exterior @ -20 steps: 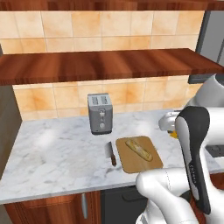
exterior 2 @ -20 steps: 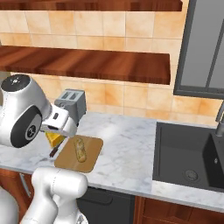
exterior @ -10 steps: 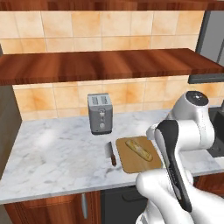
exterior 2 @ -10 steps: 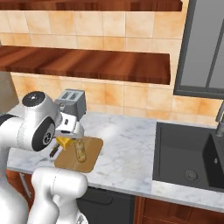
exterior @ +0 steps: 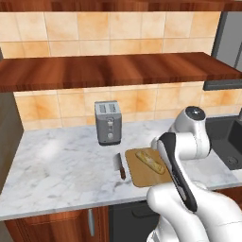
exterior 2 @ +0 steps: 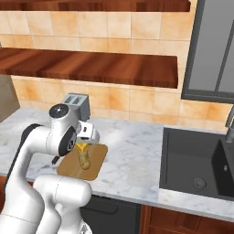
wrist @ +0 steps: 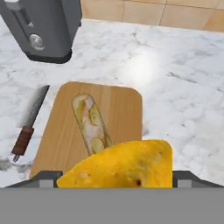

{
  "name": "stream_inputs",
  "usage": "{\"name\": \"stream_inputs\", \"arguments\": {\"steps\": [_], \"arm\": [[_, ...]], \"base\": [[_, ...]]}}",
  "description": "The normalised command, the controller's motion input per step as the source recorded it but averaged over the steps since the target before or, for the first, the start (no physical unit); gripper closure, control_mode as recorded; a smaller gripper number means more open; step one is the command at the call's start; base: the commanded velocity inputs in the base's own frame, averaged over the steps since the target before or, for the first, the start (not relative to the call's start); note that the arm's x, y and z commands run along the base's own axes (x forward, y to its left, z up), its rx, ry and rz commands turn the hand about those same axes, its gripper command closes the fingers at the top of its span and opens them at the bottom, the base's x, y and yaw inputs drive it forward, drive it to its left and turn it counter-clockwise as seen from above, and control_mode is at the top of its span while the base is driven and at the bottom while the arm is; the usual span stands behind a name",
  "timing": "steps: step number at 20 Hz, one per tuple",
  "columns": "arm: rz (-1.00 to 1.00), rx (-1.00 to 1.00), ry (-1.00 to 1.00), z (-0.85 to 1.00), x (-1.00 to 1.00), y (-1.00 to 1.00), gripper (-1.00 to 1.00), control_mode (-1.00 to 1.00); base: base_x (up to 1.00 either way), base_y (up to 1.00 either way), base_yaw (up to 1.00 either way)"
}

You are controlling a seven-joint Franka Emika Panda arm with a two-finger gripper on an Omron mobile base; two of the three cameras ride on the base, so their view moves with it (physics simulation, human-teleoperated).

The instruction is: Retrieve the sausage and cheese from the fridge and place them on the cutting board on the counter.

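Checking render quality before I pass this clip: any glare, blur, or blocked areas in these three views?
Hand view: a bright glare patch on the counter behind the cutting board; the cheese looms large and slightly soft at the bottom. Left base view: sharp, the arm hides the board's right edge. Right base view: sharp, the arm covers the toaster partly.

Arm folded low, end effector (wrist: 114, 183) clamping cheese (wrist: 120, 164)

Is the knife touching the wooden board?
Apart. In the hand view, a strip of white counter shows between the knife and the cutting board's left edge.
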Motion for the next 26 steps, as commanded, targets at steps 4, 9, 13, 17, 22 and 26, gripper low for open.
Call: {"name": "stream_inputs", "arguments": {"steps": [4,9,13,17,22,26], "arm": [[0.02,0.0,0.0,-0.58,0.59,-0.08,1.0,-1.0],[0.02,0.0,0.01,-0.52,0.5,0.0,1.0,-1.0],[0.0,0.0,0.0,-0.37,0.56,-0.01,1.0,-1.0],[0.0,0.0,0.01,-0.48,0.47,-0.01,1.0,-1.0],[0.0,0.0,0.03,-0.54,0.02,0.0,1.0,-1.0],[0.0,0.0,0.0,-0.25,0.03,0.0,1.0,-1.0]], "base": [[0.0,0.0,0.0],[0.0,0.0,0.0],[0.0,0.0,0.0],[0.0,0.0,0.0],[0.0,0.0,0.0],[0.0,0.0,0.0]]}}
